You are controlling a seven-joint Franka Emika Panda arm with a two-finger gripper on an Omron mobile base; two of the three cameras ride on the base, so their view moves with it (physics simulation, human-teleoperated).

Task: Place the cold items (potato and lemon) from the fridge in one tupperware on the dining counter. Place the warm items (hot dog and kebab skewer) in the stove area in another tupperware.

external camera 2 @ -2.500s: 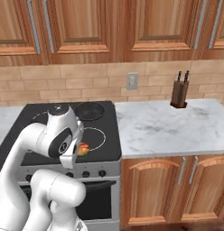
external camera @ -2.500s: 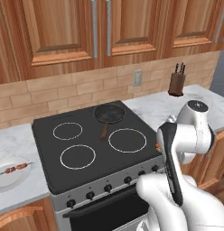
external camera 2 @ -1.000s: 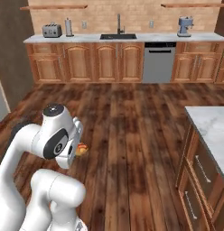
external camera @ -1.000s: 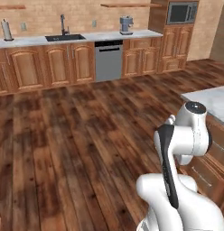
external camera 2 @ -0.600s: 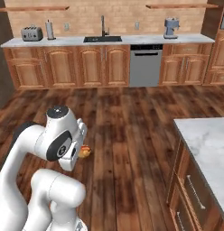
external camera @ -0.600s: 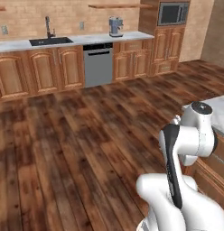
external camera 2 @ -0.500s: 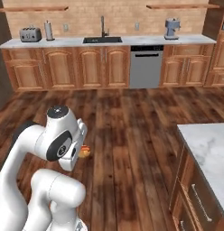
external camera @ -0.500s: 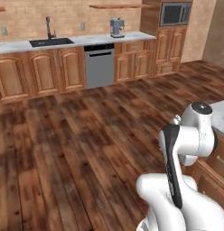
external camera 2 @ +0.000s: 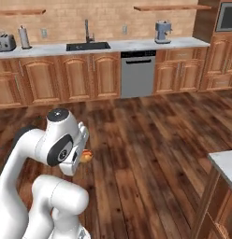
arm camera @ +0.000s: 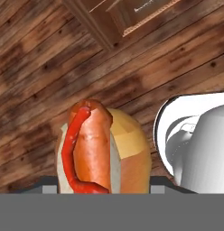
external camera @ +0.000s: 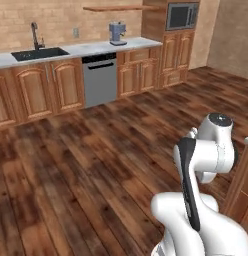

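Hot dog [arm camera: 102, 149] sits right at the gripper [external camera 2: 83, 151], its sausage with a red stripe of sauce lying in a tan bun; in the hand view the bun rises straight from the bottom edge, where the fingertips are cut off behind it. The jaws stand part-way apart with the bun between them, so the gripper is holding the hot dog. In the right base view only a small orange end of the hot dog [external camera 2: 86, 154] peeks out beside the arm's head, above the wooden floor [external camera 2: 150, 135]; the fingers themselves are hidden by the white arm there.

Past the hot dog in the hand view, floor planks run across, and a wooden cabinet [arm camera: 127, 18] edge is cut off at the top.

Farther from the hot dog, against the brick back wall, runs a counter [external camera 2: 136, 45] with a sink [external camera 2: 88, 45] set in it, a dishwasher [external camera 2: 137, 73] below, and a coffee machine [external camera 2: 162, 31] beyond. A toaster [external camera 2: 5, 43] and a paper-towel roll [external camera 2: 25, 37] stand at the counter's far end. A marble-topped counter [external camera 2: 224, 163] corner is cut off near the hot dog's other side.
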